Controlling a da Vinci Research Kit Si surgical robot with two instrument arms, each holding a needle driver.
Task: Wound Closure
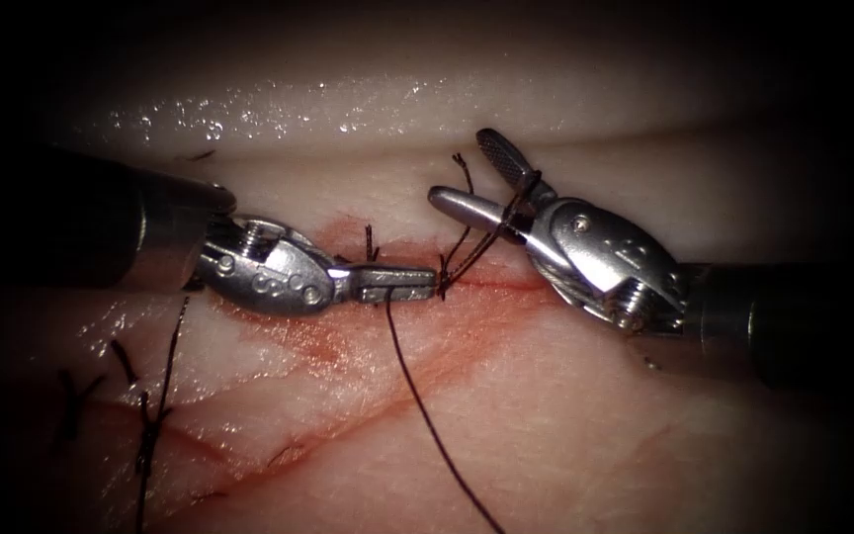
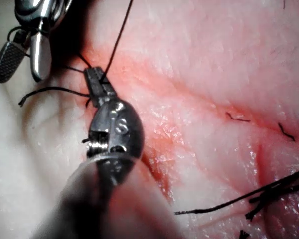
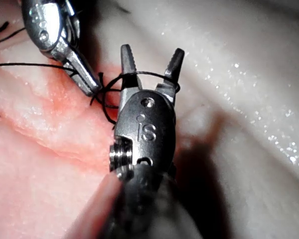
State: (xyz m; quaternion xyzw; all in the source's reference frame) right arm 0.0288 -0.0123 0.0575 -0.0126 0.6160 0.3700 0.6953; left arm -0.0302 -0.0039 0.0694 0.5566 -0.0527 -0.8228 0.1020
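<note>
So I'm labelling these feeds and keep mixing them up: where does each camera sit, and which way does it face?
Endoscope view: above and in front of the tissue, facing the cut; left tool shut on thread, right tool open with thread looped around its jaws.
Left wrist view: near the left arm's wrist, looking along its shaft at the left tool.
Right wrist view: near the right arm's wrist, looking at the right tool.
Shared: all show both tools and the thread.
</note>
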